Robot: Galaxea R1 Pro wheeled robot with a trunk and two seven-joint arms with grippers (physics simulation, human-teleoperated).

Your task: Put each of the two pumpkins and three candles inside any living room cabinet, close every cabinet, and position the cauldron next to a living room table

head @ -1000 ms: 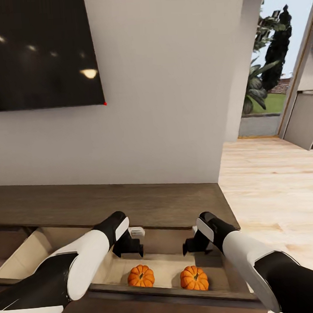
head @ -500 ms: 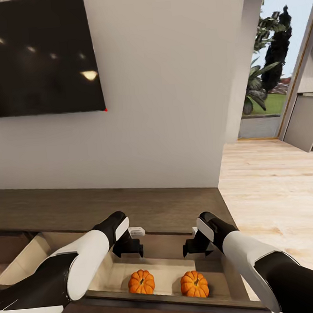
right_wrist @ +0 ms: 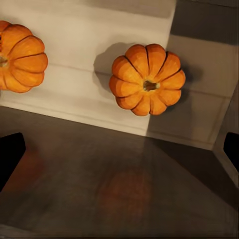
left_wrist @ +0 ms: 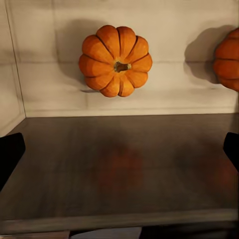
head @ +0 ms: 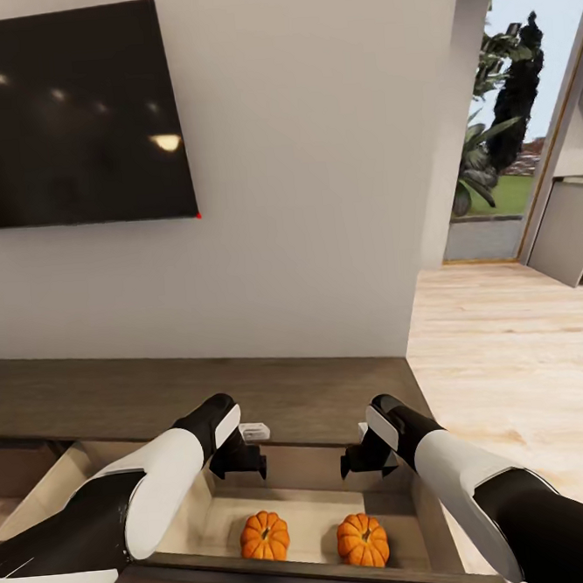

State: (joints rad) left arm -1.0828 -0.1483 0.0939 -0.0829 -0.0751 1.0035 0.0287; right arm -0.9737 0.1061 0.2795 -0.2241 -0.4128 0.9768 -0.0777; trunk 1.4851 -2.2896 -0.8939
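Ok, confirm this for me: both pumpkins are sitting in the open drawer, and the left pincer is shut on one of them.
One part is wrong. Both pumpkins do sit in the open drawer, but the left pincer holds nothing: the left wrist view shows its fingertips spread wide apart, with the pumpkin lying free on the drawer floor beyond them.

The head camera has risen with the body, so the near things sit lower in view. The pale-lined open drawer (head: 401, 515) of the long dark-brown wooden cabinet (head: 273, 389) shows slightly deeper from front to back.
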